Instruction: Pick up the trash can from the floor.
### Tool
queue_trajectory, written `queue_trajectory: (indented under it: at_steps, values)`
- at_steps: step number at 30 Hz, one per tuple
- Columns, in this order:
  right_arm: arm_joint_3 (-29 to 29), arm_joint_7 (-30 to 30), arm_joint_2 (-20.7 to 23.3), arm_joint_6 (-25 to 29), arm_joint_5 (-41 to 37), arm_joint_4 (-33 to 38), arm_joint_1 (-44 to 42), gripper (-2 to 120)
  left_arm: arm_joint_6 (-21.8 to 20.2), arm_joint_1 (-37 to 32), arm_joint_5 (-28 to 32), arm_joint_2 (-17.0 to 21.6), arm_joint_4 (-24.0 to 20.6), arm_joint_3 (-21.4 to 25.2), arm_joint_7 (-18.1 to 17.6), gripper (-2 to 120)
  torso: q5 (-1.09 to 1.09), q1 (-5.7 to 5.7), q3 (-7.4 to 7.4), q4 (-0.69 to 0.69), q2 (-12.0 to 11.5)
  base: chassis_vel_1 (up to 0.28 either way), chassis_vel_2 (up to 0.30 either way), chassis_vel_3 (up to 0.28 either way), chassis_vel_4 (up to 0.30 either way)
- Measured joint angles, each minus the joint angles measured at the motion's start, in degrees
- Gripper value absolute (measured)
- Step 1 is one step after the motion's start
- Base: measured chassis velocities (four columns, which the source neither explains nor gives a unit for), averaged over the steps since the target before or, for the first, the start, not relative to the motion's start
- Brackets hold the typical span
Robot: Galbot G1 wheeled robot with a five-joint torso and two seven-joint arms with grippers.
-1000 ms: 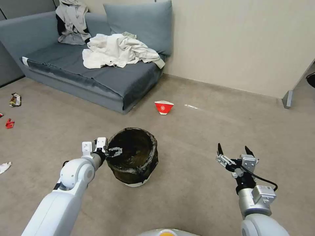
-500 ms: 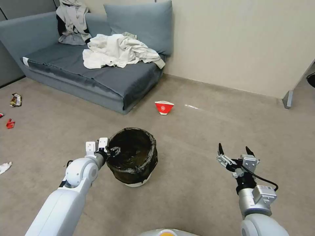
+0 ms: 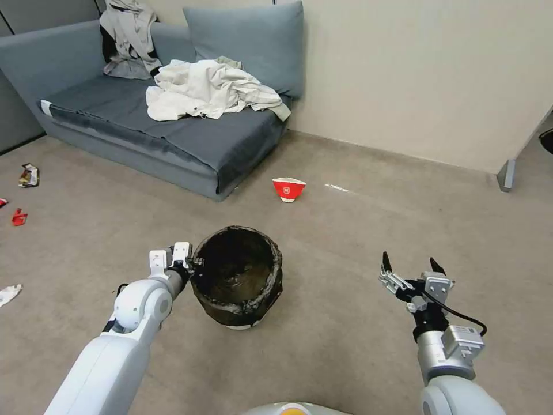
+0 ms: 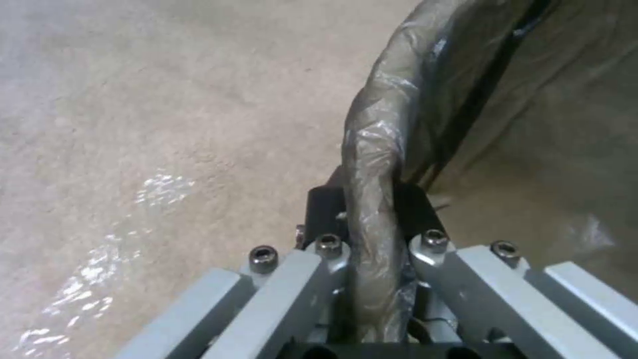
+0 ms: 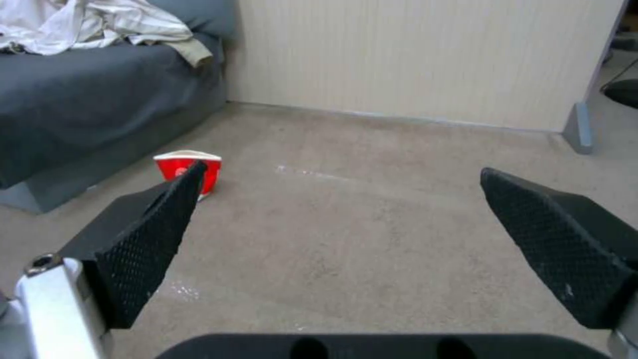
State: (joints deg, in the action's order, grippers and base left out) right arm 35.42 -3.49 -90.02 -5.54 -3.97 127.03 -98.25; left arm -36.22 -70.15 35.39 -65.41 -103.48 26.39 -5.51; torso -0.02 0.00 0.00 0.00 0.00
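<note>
At lower centre, the left pincer [image 3: 189, 266] clamped the bag-lined rim of the trash can [image 3: 237, 276], which sat tilted on the floor [image 3: 345, 242]; a steady lift appeared due next. The right pincer [image 3: 410, 268] hung open at lower right. Beyond lay a red bowl [image 3: 288, 188].

Ahead of me to my left stands a grey-blue sofa [image 3: 144, 127] against the wall [image 3: 415, 69]. A crumpled white cloth [image 3: 207, 89] lies heaped on its seat, a grey garment [image 3: 124, 37] hangs over the backrest, and a blue cushion [image 3: 247, 43] leans at the end by the wall. A red-and-white paper bowl [image 3: 288, 188] sits just past the sofa's corner. Small scraps of litter [image 3: 20, 196] lie scattered far to my left.
</note>
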Motion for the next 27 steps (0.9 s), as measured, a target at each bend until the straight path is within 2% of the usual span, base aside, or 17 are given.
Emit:
queue_trajectory:
  at_steps: [1, 4, 5, 7, 8, 11, 15, 18, 20, 27]
  values:
    - [0.0, 0.0, 0.0, 0.0, 0.0, 0.0, 0.0, 100, 0.0, 0.0, 0.0, 0.0, 0.0, 0.0, 0.0, 3, 0.0, 0.0, 0.0, 0.0, 0.0, 0.0, 0.0, 0.0, 0.0]
    - [0.1, -0.2, 0.1, 0.0, 0.0, 0.0, 0.0, 100, 7.6, -2.3, 0.5, 0.0, -1.4, 0.9, 2.9, 3, -0.03, 0.0, 0.0, -0.02, 0.0, 0.0, 0.0, 0.0, 0.0]
    - [0.1, -0.2, 0.1, 0.0, 0.0, 0.0, 0.0, 100, 7.6, -2.3, 0.5, 0.0, -1.4, 0.9, 2.9, 3, -0.03, 0.0, 0.0, -0.02, 0.0, 0.0, 0.0, 0.0, 0.0]
    - [0.0, -0.3, 0.1, 0.0, 0.0, 0.0, 0.1, 100, 11.2, -4.1, 0.6, -0.2, -2.7, 1.8, 4.1, 1, 0.01, 0.0, 0.0, -0.01, 0.0, 0.0, 0.0, 0.0, 0.0]
    - [0.0, -0.3, 0.1, 0.0, 0.0, 0.0, 0.1, 100, 11.2, -4.1, 0.6, -0.2, -2.7, 1.8, 4.1, 1, 0.01, 0.0, 0.0, -0.01, 0.0, 0.0, 0.0, 0.0, 0.0]
    - [-0.1, -0.4, -0.1, 0.0, 0.0, 0.0, 0.1, 100, 14.6, -6.9, 0.8, -0.2, -4.6, 3.0, 6.1, 1, 0.02, 0.0, 0.0, -0.01, 0.0, 0.0, 0.0, 0.0, 0.0]
    - [0.0, -0.4, -0.1, 0.0, 0.0, 0.1, 0.1, 100, 16.9, -10.7, 0.9, -0.2, -7.8, 4.6, 8.2, 1, 0.02, 0.0, 0.0, 0.0, 0.0, 0.0, 0.0, 0.0, 0.0]
    - [0.0, -0.4, -0.1, 0.0, 0.0, 0.3, 0.1, 100, 17.3, -13.6, 1.0, -0.4, -10.6, 5.4, 8.3, 1, 0.02, 0.0, 0.0, 0.0, 0.0, 0.0, 0.0, 0.0, 0.0]
    - [0.0, -0.4, -0.2, 0.1, 0.0, 0.3, 0.2, 100, 17.4, -15.5, 0.9, -0.9, -13.2, 5.9, 7.5, 1, 0.02, 0.0, 0.0, 0.01, 0.0, 0.0, 0.0, 0.0, 0.0]
    - [-0.2, -0.4, -0.9, 0.4, 0.0, 0.5, 0.1, 100, 17.5, -16.6, -1.3, -2.6, -16.5, 5.6, 5.7, 1, 0.02, 0.0, 0.0, -0.01, 0.0, 0.0, 0.0, 0.0, 0.0]
